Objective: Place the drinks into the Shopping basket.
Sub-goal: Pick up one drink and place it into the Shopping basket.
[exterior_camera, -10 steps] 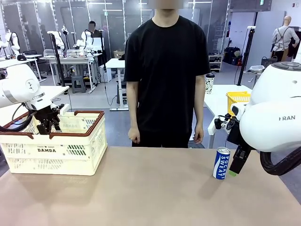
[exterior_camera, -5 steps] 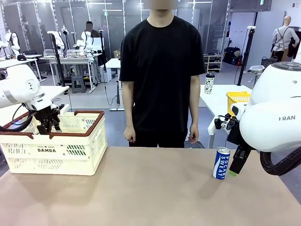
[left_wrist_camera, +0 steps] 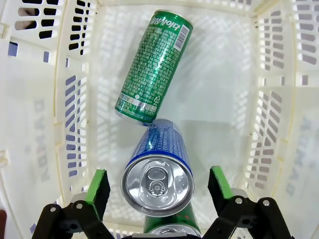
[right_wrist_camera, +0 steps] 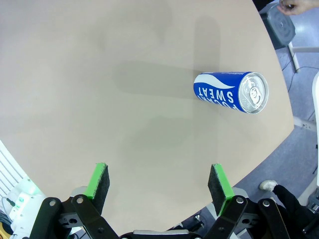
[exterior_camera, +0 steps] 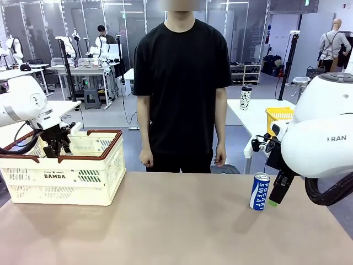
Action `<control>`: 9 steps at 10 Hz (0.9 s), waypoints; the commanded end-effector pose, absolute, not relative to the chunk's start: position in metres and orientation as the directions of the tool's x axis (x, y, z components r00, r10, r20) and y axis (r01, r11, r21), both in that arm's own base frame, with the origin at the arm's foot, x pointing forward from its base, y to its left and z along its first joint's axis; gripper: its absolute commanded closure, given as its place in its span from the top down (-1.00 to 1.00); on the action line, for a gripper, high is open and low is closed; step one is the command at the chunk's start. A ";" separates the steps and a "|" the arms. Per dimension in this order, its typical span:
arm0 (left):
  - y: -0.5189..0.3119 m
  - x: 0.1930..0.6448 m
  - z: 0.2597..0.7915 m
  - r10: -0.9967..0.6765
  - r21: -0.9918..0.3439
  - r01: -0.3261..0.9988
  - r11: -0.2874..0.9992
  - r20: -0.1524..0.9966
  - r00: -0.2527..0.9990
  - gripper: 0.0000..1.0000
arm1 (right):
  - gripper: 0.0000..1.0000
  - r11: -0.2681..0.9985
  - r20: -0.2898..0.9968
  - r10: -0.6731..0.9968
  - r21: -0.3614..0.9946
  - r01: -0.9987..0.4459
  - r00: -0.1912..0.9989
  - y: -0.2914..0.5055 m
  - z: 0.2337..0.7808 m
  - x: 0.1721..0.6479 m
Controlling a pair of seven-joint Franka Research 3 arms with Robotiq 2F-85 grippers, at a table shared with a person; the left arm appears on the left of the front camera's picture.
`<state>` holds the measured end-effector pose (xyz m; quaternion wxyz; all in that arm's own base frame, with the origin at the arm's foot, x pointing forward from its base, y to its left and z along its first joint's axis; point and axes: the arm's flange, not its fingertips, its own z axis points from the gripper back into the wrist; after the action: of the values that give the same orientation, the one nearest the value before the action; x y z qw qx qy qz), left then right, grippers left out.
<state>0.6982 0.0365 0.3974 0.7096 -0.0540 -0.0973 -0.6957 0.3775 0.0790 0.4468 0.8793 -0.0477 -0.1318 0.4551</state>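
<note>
The cream Shopping basket (exterior_camera: 83,182) stands at the table's left. My left gripper (exterior_camera: 55,148) hangs open inside it. In the left wrist view, a green can (left_wrist_camera: 153,64) lies on the basket wall side (left_wrist_camera: 279,114), and a blue can (left_wrist_camera: 157,181) stands upright below my left gripper (left_wrist_camera: 158,185), clear of both pads. A second green can's top (left_wrist_camera: 172,231) peeks out beneath it. On the table's right a blue Pocari Sweat can (exterior_camera: 259,191) stands upright, with my open right gripper (exterior_camera: 276,194) just to its right. In the right wrist view the blue can (right_wrist_camera: 229,92) lies beyond my right gripper (right_wrist_camera: 159,181), which holds nothing.
A person (exterior_camera: 182,83) stands at the far side, hands hanging down. Behind, to the right, a white table carries a yellow mesh basket (exterior_camera: 278,117) and a spotted tumbler (exterior_camera: 245,98). The table edge (right_wrist_camera: 279,149) runs close to the blue can.
The person has shifted a little to the left. Both arms and the cans have stayed where they were.
</note>
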 end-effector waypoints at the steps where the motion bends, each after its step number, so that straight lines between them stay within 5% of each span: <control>1: 0.036 0.698 0.397 -0.977 0.059 0.998 0.026 0.213 0.013 0.99 | 1.00 0.583 0.188 0.812 -0.203 -0.787 0.553 0.079 0.447 0.378; 9: 0.019 0.668 0.469 -0.999 0.098 0.995 0.020 0.042 0.016 1.00 | 1.00 0.583 0.188 0.812 -0.203 -0.787 0.553 0.079 0.447 0.378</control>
<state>0.6800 0.0218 0.4655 0.7059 0.0026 -0.0645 -0.7053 0.3775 0.0790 0.4467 0.8793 -0.0477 -0.1317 0.4551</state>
